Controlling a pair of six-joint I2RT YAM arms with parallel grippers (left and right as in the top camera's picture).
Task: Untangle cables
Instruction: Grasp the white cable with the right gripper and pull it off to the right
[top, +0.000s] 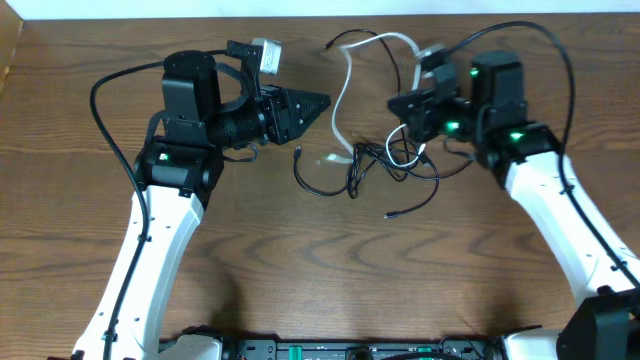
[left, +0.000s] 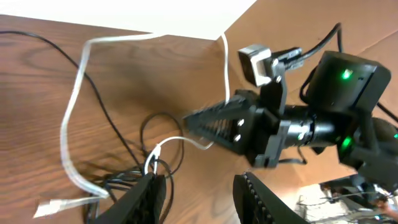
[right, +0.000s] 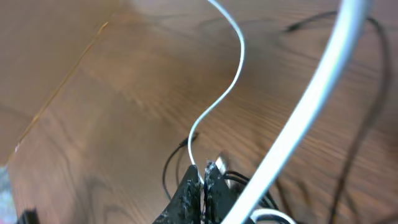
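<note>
Right gripper (right: 202, 180) fingers pressed together, clamped on thin white cord (right: 241, 56); cord seen rising from fingertips. Black cable tangle (top: 385, 162) lying on table just below and beside right gripper. Broad white cable (right: 305, 106) run close past same gripper.

Left gripper (left: 198, 186) jaws held apart, nothing between them; tangle near, ahead of fingers, not touched.

Dark wood-grain table (top: 300, 270); white wall strip (top: 200, 8) seen beyond far edge.

Overhead looks straight down on table (top: 300, 265); wrist views oblique, close; all share cables (top: 372, 165).
</note>
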